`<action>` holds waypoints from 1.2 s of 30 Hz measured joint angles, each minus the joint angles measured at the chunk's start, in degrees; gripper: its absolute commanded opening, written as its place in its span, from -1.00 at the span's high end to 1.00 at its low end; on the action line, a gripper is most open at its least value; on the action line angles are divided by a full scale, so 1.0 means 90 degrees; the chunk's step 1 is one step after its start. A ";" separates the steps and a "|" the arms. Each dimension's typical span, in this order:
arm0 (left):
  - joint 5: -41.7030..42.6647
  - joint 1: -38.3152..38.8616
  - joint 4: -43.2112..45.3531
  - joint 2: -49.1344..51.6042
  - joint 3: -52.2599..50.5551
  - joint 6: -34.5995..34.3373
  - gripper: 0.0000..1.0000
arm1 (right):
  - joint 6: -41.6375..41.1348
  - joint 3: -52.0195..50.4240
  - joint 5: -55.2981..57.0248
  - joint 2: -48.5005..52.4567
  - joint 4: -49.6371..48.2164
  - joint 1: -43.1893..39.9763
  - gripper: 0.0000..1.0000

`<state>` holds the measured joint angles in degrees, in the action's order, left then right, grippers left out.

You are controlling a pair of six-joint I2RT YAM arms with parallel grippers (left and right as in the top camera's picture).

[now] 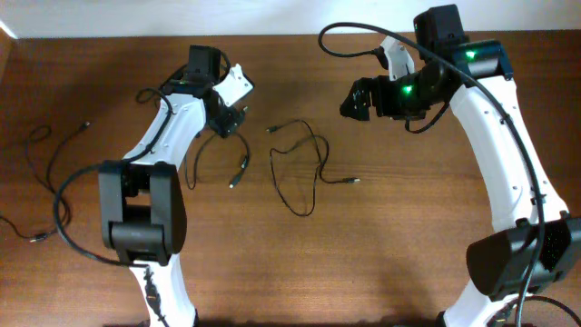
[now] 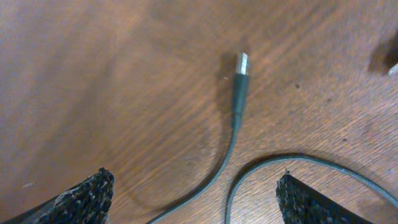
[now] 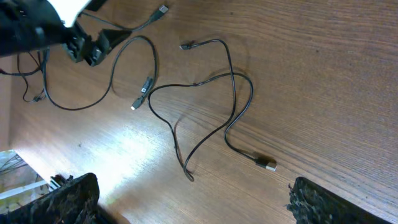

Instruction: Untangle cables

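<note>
Three thin dark cables lie apart on the wooden table. A looped cable (image 1: 298, 168) is in the middle; it also shows in the right wrist view (image 3: 231, 87), with its plug (image 3: 267, 164). A second cable (image 1: 214, 153) lies by my left gripper (image 1: 229, 118); its silvery plug (image 2: 241, 62) and cord (image 2: 231, 146) show in the left wrist view. My left gripper (image 2: 196, 200) is open, low over that cord, with two strands between its fingers. My right gripper (image 1: 357, 98) is open and empty (image 3: 199, 202), raised to the right of the looped cable. A third cable (image 1: 41, 156) lies far left.
The table's far edge meets a white wall along the top of the overhead view. Thicker black arm cables (image 1: 349, 32) arc over the right arm. The left arm's base (image 1: 205, 326) stands at the front left, and the right arm's base (image 1: 517, 259) at the front right.
</note>
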<state>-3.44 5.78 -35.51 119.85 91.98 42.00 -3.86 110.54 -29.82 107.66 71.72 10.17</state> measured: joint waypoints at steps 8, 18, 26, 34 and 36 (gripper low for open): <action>0.0423 -0.0002 -0.0182 0.0544 -0.0007 0.0338 -0.68 | 0.0000 0.0000 -0.0002 0.0000 0.0000 0.0000 -0.98; 0.0882 -0.0015 -0.0420 0.0758 0.0138 0.0311 -0.16 | 0.0000 0.0000 -0.0002 0.0000 0.0049 0.0000 -0.98; 0.0981 -0.0015 -0.0993 0.0799 0.0221 -0.0338 0.42 | 0.0000 0.0000 0.0000 0.0000 0.0097 0.0000 -0.98; 0.0806 -0.0019 -0.1399 0.0806 0.0333 -0.0653 1.00 | 0.0000 0.0000 0.0000 0.0000 0.0165 0.0000 -0.98; 0.0811 -0.0027 -0.1647 0.0869 0.0486 -0.0823 1.00 | 0.0000 0.0000 -0.0002 0.0000 0.0172 0.0000 -0.98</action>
<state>3.86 5.54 -50.33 127.68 96.36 34.59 -3.86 110.54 -29.85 107.66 73.28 10.17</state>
